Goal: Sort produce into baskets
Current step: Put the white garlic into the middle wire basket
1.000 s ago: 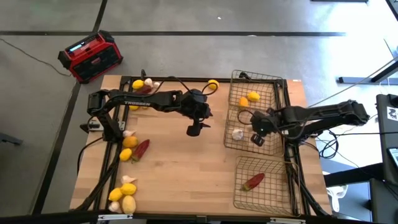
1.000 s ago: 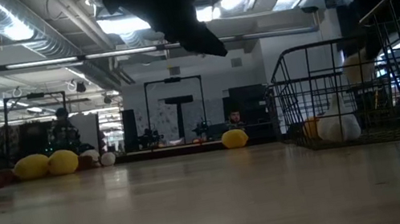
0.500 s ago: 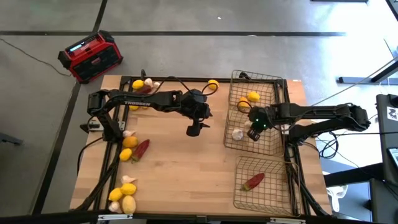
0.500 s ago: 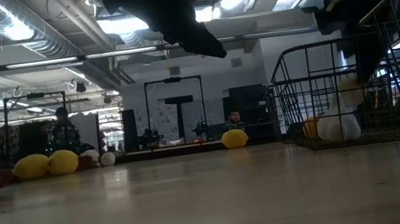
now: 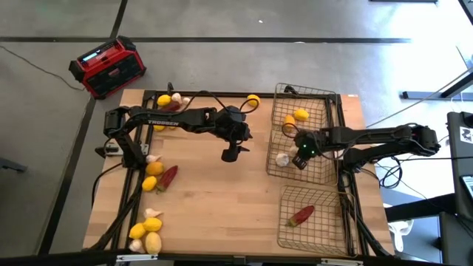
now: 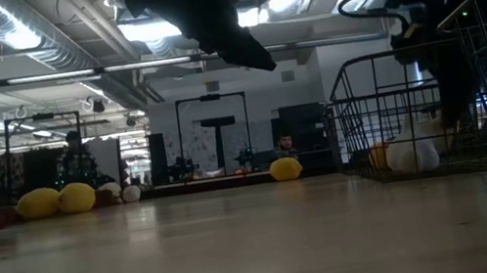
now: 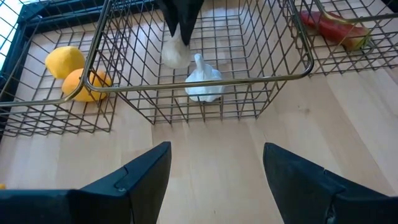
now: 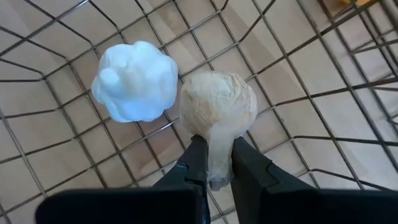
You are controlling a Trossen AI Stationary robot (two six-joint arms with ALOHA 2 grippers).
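My right gripper [image 8: 216, 171] reaches down inside the middle-right wire basket [image 5: 319, 100], shut on a tan garlic bulb [image 8: 217, 109]. Beside it a white garlic bulb [image 8: 134, 81] lies on the basket's mesh floor. A lemon and an orange-coloured fruit lie in the far-right basket. A red chili [image 5: 301, 215] lies in the near-right basket [image 5: 325, 236]. My left gripper [image 5: 230, 155] hangs open over the middle of the table, pointing toward the middle-right basket, with nothing between its fingers. My right gripper pinches the tan garlic's papery stem [image 8: 219, 155] between its two fingers, coming from above and pointing steeply down. The bulb hangs stem-up below the fingertips, low in the basket next to the white bulb. Whether it touches the mesh floor I cannot tell.
Lemons, garlic bulbs and a chili [image 5: 168, 176] lie along the table's left edge, with more lemons near the front left corner [image 5: 148, 235]. One lemon [image 5: 253, 100] sits at the far edge. A red-and-black radio [image 5: 107, 66] stands on the floor beyond the far left corner.
My right gripper has gone down into the middle-right basket with the tan garlic still in its fingers, toward the white bulb lying there, and it has rolled a little.
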